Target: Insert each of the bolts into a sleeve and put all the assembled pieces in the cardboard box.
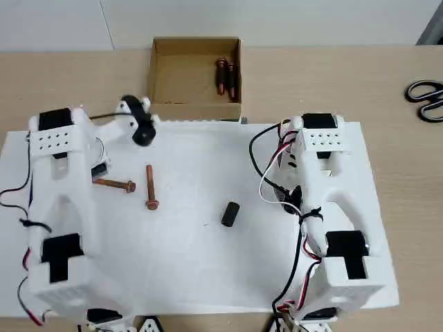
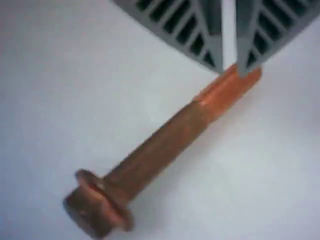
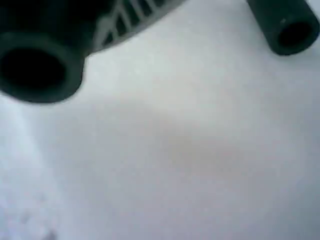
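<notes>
The left gripper (image 2: pixel 229 70) is sitting at the tail end of a bolt (image 2: pixel 155 145) — shank lying flat on the white board (image 1: pixel 194 263), head pointing away from it; its grip cannot be told. The right gripper (image 3: pixel 85 30) is clutching a sleeve (image 3: pixel 37 67).

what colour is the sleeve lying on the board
The short tube-shaped sleeve is black, best in high view.

Bright, even light from overhead fills the high view; the white board (image 1: pixel 194 263) glares nearly featureless, and shadows beneath the arms are short and soft. The copper bolt (image 2: pixel 150 155) shows a dull sheen and a faint shadow. The near sleeve (image 3: pixel 35 65) reads solid black over dimmer, greyer ground.
</notes>
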You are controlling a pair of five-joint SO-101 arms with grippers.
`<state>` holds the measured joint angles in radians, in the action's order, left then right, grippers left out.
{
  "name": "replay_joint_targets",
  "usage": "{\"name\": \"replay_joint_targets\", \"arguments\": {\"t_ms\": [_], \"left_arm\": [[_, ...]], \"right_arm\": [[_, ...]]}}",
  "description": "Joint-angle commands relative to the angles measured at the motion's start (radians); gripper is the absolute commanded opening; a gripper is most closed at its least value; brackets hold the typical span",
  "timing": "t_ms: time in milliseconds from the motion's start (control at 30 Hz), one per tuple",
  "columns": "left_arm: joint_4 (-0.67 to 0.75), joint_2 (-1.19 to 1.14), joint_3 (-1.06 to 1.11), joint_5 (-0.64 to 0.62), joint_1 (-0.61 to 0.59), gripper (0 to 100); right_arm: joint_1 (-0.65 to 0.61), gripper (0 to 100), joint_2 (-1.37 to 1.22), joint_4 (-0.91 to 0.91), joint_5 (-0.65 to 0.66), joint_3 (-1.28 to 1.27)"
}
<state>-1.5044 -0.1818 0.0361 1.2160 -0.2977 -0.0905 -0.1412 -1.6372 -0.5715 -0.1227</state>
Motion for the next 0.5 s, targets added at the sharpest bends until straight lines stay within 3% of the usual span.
{"name": "replay_joint_targets", "arguments": {"t_ms": [0,133,467], "left_arm": [[0.009,-0.018,-0.004,0.091,-0.009,1],[-0.037,-0.025,-0.004,0.178,-0.009,7],[-0.089,-0.063,-0.004,0.35,0.006,8]], "right_arm": [[0.008,0.2,0.059,-0.004,0.008,0.005],[0.008,0.2,0.058,-0.004,0.008,0.005],[0.008,0.2,0.051,-0.004,0.012,0.005]]}}
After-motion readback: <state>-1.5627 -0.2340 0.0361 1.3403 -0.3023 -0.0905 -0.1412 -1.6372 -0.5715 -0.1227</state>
